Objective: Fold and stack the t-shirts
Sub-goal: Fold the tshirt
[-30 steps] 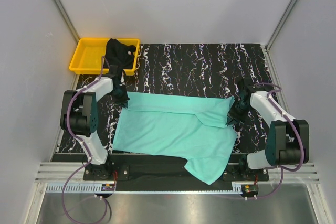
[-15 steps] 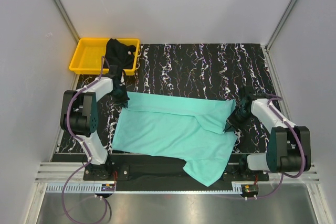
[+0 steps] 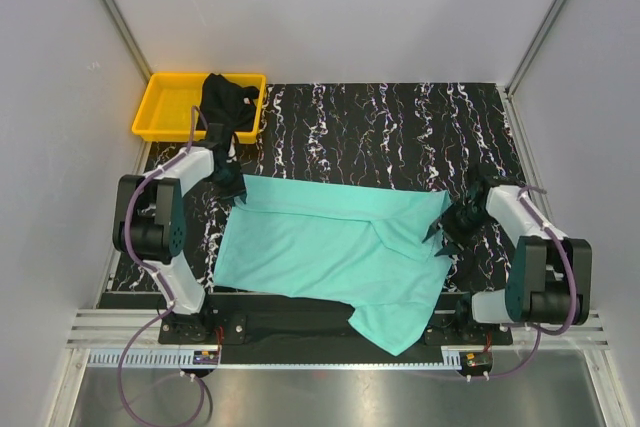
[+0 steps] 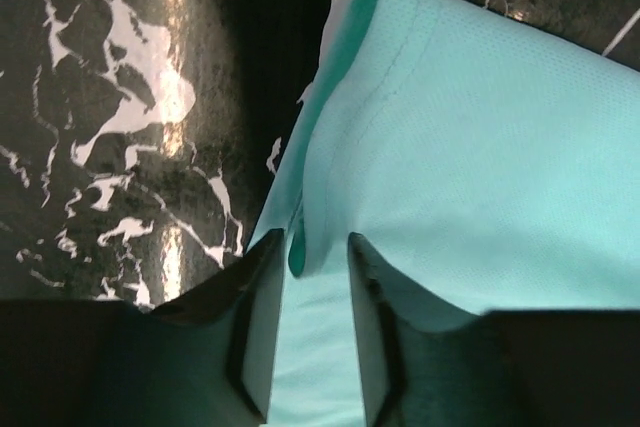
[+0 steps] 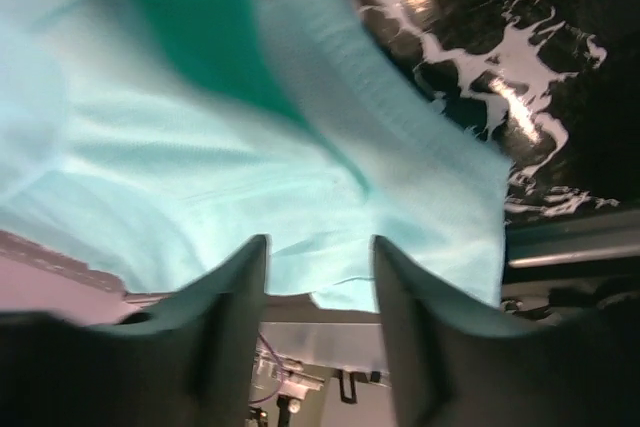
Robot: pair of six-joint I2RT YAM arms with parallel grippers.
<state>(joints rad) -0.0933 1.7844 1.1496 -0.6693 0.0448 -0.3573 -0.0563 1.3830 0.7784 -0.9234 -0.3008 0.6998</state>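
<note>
A turquoise t-shirt [image 3: 320, 242] lies spread on the black marbled mat, with a flap folded inward on its right side and one corner hanging over the near edge. My left gripper [image 3: 236, 190] sits at its far left corner. In the left wrist view the left gripper [image 4: 313, 239] has its jaws apart, and a loose fold of the teal shirt [image 4: 480, 127] runs between the fingers. My right gripper [image 3: 448, 227] is at the shirt's right edge. Seen from the right wrist, the right gripper [image 5: 319, 242] is open just short of the teal cloth [image 5: 200, 147]. A black t-shirt [image 3: 226, 102] lies bunched in the tray.
The yellow tray [image 3: 165, 107] stands at the back left corner, on the mat [image 3: 400, 127]. Grey walls close in the left, right and far sides. A metal rail [image 3: 330, 352] runs along the near edge by the arm bases.
Both grippers have opened and let go of the teal shirt. The right gripper moved nearer along the shirt's right edge, and the folded flap shifted with it. The left arm stayed put.
</note>
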